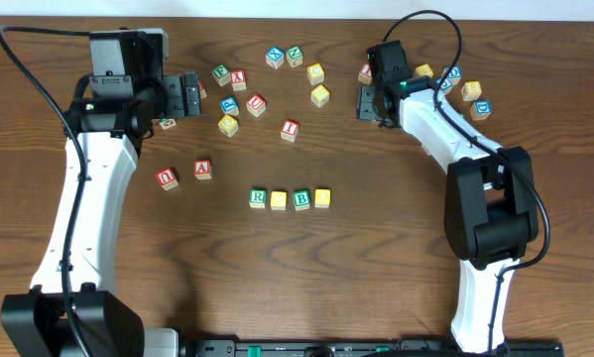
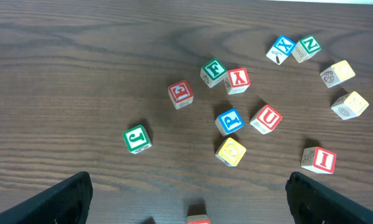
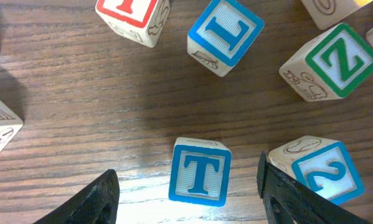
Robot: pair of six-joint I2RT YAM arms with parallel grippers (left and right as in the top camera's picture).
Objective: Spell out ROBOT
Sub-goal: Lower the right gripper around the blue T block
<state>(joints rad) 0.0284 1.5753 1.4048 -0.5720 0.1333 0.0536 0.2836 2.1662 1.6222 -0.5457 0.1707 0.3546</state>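
Observation:
A row of four blocks lies mid-table: green R (image 1: 258,198), a yellow block (image 1: 279,199), green B (image 1: 301,199) and a yellow block (image 1: 322,197). My right gripper (image 1: 368,101) is open at the back right. In the right wrist view its fingers (image 3: 189,198) straddle a blue T block (image 3: 200,171) without touching it. I cannot see the T block in the overhead view. My left gripper (image 1: 190,94) is open and empty at the back left, and its fingers (image 2: 198,205) are spread wide over the table.
Loose blocks lie ahead of the left gripper: green J (image 2: 137,138), red E (image 2: 180,93), green F (image 2: 213,70), red Y (image 2: 238,80), blue P (image 2: 229,121), red U (image 2: 266,118), red I (image 2: 319,160). Blue L (image 3: 225,35), green Z (image 3: 331,60) and blue 2 (image 3: 326,169) crowd the T block.

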